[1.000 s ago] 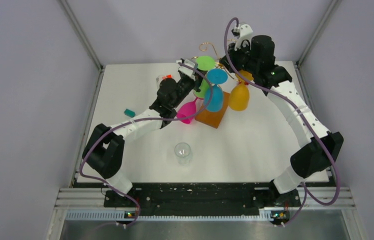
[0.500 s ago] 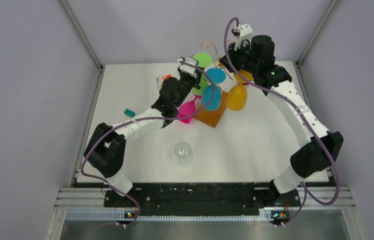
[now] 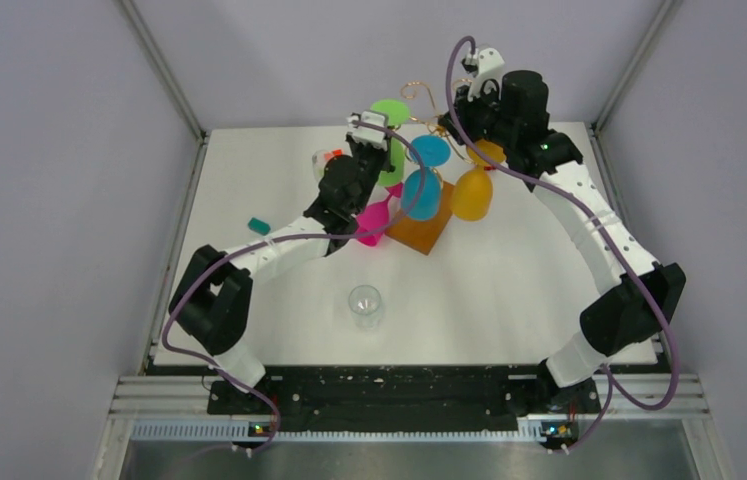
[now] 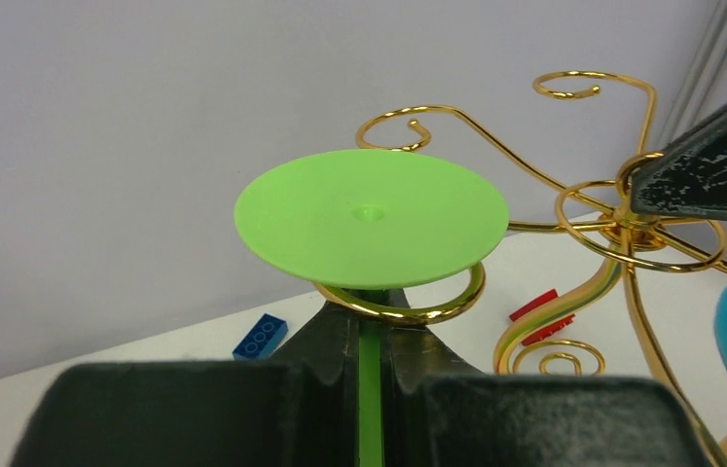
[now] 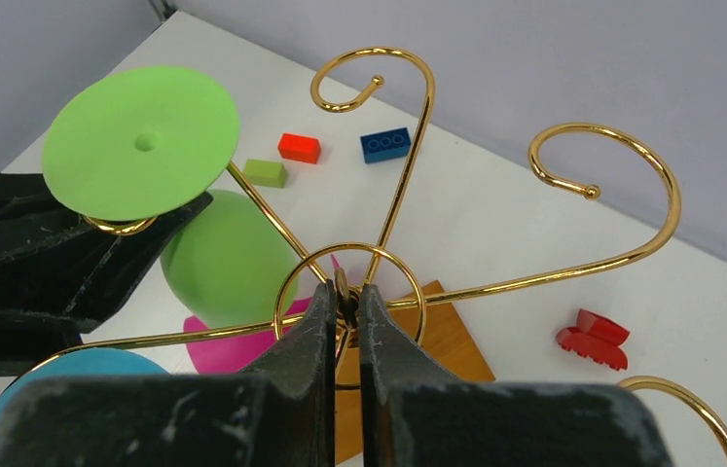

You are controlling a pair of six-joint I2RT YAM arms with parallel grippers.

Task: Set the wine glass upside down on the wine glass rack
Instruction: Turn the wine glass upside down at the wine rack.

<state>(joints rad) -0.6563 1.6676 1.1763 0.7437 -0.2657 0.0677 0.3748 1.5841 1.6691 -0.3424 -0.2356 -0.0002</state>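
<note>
Two closed grippers. My left gripper [image 4: 371,326] pinches the stem of the inverted green wine glass [image 4: 371,216], its foot over a gold curl at ten o'clock of the wine glass rack [image 5: 452,345]; my right gripper [image 5: 345,292] clamps the rack's hub.

We find no text, label, brand, number or sign that we can read in any of the views (the studs of the blue brick [image 4: 261,337] on the desk [image 3: 509,290] are too small and blurred to show lettering).
</note>
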